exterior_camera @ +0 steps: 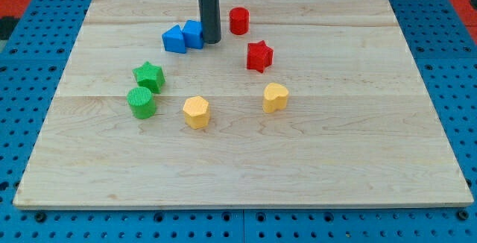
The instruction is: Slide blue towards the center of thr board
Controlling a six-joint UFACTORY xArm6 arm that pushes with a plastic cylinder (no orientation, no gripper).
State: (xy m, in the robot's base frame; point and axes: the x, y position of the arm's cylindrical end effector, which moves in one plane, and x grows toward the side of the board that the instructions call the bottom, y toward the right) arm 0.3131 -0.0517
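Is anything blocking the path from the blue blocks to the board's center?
Nothing visible does. My tip sits against the right side of the blue blocks; the wood toward the center, ringed by the other blocks, is bare.

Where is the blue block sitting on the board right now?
The blue block lies in the view's upper part, left of centre. My tip stands against its right side, with the red cylinder further right and the green star below it.

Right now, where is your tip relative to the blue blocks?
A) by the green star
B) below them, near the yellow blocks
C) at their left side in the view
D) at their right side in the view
D: my tip sits just right of the two blue blocks, beside the nearer one.
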